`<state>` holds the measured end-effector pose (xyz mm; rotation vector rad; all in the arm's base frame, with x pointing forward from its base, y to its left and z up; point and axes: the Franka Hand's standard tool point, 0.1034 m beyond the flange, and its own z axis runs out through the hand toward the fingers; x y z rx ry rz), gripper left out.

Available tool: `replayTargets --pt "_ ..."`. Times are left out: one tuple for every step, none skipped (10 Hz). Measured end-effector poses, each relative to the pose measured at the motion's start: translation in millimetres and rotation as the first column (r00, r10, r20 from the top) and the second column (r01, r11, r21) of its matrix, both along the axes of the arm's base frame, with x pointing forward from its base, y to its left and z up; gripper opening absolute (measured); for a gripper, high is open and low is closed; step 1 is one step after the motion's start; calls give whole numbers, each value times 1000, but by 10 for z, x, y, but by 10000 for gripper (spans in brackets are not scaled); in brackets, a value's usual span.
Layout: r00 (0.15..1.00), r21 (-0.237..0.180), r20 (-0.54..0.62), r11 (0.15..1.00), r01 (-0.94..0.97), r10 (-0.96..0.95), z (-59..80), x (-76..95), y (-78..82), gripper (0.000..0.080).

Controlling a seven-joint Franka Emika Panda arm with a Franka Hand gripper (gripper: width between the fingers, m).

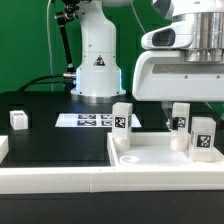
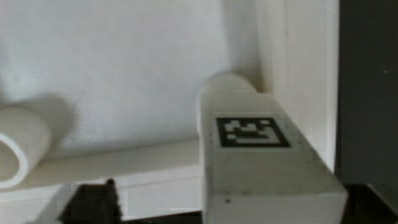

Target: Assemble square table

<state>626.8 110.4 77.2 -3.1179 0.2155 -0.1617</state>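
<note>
**White plastic, three legs up and one waiting**

White and tray-like, the tabletop point(image 1: 150, 160) lay on the black table point(image 1: 50, 140), toward the exterior view's right and just behind the long border wall point(image 1: 60, 182). Three legs stood upright on it: the left leg point(image 1: 122, 118) at the corner toward the exterior view's left, the middle leg point(image 1: 180, 120) further back, and the near leg point(image 1: 203, 138) at the exterior view's right. The fourth leg point(image 1: 18, 120) sat well apart on the bare table, off toward the exterior view's left.

The gripper point(image 1: 181, 103) hung over the middle leg with its jaws spread most of the way open. In the wrist view a tagged leg stood close under it, but nothing looked clamped, so I took it to be empty.

By my reckoning the job was well past halfway. I could not tell whether the standing legs were fully seated or only set in place. What remained was fetching the lone leg, fitting it, and perhaps tightening the others.

Counted: one tabletop, four legs, one gripper, one marker board point(image 1: 90, 120) and one border wall.
</note>
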Motion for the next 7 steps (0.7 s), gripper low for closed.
replayTargets --pt "1000 0 0 1000 5 -5 0 0 0 462" --pt "1000 0 0 1000 5 -5 -1 -1 -1 284" --pt "999 4 -1 999 40 -40 -3 -1 -3 288" --pt "999 4 -1 999 41 -41 -4 -1 -4 288" --pt "998 7 -1 998 59 -59 -4 -2 -2 288" --pt "985 19 -4 985 170 -170 -5 -3 1 288" --pt "966 32 -7 965 259 -259 -7 -5 2 288"
